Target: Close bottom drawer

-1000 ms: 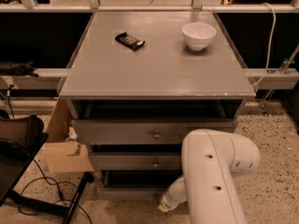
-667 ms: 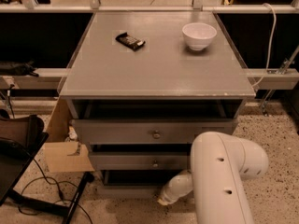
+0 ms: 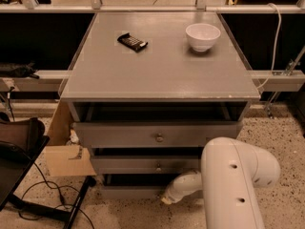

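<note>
The grey cabinet [image 3: 157, 75] has three stacked drawers. The bottom drawer [image 3: 131, 192] shows as a low grey front near the floor, with a dark gap above it; its knob is hidden. My white arm [image 3: 233, 185] reaches in from the lower right. The gripper [image 3: 167, 199] is at the tip of the arm, low at the middle of the bottom drawer's front. The middle drawer [image 3: 143, 164] and the top drawer [image 3: 143, 135] stand a little out, each with a small round knob.
A white bowl [image 3: 202, 36] and a dark snack bar [image 3: 132, 41] lie on the cabinet top. A cardboard box [image 3: 66, 156] and a dark chair with cables [image 3: 19, 151] stand to the left on the speckled floor. A white cable [image 3: 276, 37] hangs at the right.
My arm's big white link has shifted to the right and slightly down. The tip with the gripper has stayed low at the bottom drawer's front, moving slightly towards the cabinet.
</note>
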Motion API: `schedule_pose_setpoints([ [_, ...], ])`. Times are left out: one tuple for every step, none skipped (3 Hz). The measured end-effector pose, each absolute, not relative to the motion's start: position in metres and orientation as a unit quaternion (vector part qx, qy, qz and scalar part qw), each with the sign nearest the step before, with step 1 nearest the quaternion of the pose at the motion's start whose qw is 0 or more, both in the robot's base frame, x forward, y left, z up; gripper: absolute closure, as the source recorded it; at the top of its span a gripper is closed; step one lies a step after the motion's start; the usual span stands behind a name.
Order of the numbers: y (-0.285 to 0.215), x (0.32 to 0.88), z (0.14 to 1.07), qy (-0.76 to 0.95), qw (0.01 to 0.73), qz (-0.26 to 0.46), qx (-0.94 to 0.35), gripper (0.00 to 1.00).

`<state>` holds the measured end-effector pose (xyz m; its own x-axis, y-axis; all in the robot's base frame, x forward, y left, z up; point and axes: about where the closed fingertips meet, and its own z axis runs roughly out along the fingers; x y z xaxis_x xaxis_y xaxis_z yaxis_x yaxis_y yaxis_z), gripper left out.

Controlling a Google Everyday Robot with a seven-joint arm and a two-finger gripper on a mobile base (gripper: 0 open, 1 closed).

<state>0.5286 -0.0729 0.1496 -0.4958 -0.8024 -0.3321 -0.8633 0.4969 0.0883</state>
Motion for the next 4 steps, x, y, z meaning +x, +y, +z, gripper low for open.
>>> schedule_pose_setpoints([
  [-0.074, 0.532, 0.150, 0.857, 0.126, 0.122, -0.484, 1.00],
  [-0.077, 0.548, 0.152, 0.863, 0.132, 0.123, -0.472, 1.00],
  [-0.077, 0.548, 0.152, 0.863, 0.132, 0.123, -0.472, 0.81],
  [-0.077, 0.548, 0.152, 0.863, 0.132, 0.123, -0.472, 0.58],
])
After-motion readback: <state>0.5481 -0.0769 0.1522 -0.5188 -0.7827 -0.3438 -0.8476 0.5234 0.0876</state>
